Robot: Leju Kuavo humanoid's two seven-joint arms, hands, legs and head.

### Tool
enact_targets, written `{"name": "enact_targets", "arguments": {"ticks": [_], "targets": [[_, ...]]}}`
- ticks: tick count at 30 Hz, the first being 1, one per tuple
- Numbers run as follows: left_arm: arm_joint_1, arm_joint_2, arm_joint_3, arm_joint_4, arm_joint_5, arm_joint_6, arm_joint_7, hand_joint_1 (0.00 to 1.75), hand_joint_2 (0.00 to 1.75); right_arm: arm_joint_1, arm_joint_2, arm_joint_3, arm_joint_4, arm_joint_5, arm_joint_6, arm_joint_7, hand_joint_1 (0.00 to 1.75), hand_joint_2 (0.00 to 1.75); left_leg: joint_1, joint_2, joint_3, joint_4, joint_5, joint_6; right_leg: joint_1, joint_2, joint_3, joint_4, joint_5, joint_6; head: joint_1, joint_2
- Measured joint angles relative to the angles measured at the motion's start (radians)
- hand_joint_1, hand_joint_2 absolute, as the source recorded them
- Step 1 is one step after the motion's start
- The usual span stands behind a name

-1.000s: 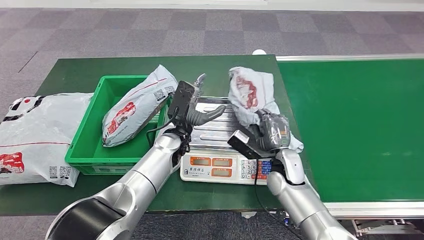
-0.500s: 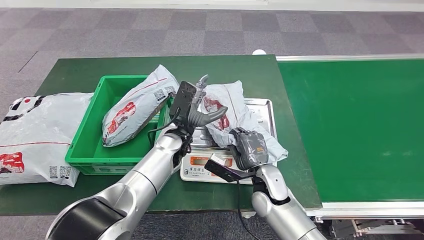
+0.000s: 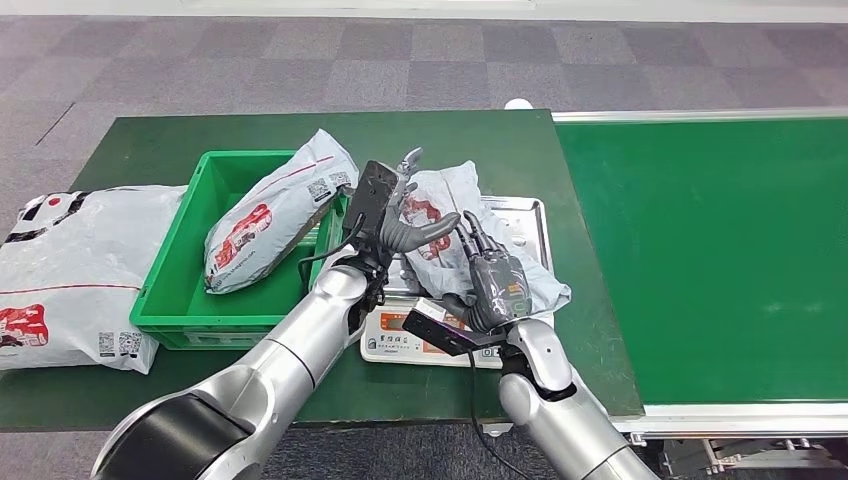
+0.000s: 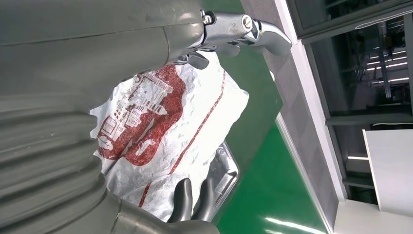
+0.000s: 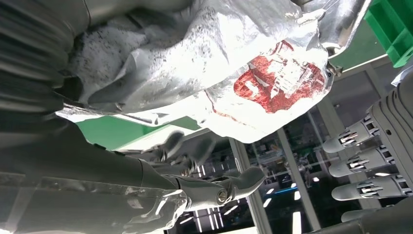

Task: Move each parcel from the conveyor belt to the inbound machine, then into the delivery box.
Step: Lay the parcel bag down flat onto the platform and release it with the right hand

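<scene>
Head view | crumpled white plastic parcel with red print (image 3: 450,225) now down on the silver weighing scale (image 3: 527,215), no longer lifted | my right hand (image 3: 497,285) opening off it, fingers spread | my left hand (image 3: 400,215) open, empty, beside it | weighing step reached; green delivery box (image 3: 185,295) next.

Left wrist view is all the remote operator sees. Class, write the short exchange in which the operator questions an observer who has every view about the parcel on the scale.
Operator: I see a red-printed parcel on a metal tray. Where is the right hand?
Observer: The right hand lies over the near end of the parcel on the scale.
Operator: Is anything in the box beside it?
Observer: The green crate, left of the scale, holds a second parcel leaning on its right wall.
</scene>
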State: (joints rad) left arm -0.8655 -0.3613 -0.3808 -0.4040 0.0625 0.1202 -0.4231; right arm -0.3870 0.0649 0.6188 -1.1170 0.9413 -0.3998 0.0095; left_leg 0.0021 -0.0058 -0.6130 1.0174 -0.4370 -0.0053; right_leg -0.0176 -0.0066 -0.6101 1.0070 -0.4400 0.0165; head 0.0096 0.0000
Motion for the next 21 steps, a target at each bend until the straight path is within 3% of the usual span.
{"name": "enact_targets", "arguments": {"ticks": [14,17,21], "targets": [[-0.009,0.000,-0.032,0.001,0.067,0.016,0.014,0.00,1.75,-0.030,0.010,-0.036,-0.001,-0.078,0.005,-0.028,0.00,1.75,0.000,0.000,0.000,0.000,0.000,0.000,0.000,0.000,0.000,0.000,0.000,0.000,0.000,0.000],[-0.009,0.000,-0.049,0.002,0.083,0.019,0.007,0.00,1.75,-0.026,0.010,-0.067,-0.007,-0.209,0.067,-0.095,0.00,1.75,0.000,0.000,0.000,0.000,0.000,0.000,0.000,0.000,0.000,0.000,0.000,0.000,0.000,0.000],[-0.008,0.002,-0.057,0.007,0.082,0.019,-0.022,0.00,1.75,0.000,0.001,-0.122,-0.021,-0.482,0.192,-0.263,0.00,1.75,0.000,0.000,0.000,0.000,0.000,0.000,0.000,0.000,0.000,0.000,0.000,0.000,0.000,0.000]]}}
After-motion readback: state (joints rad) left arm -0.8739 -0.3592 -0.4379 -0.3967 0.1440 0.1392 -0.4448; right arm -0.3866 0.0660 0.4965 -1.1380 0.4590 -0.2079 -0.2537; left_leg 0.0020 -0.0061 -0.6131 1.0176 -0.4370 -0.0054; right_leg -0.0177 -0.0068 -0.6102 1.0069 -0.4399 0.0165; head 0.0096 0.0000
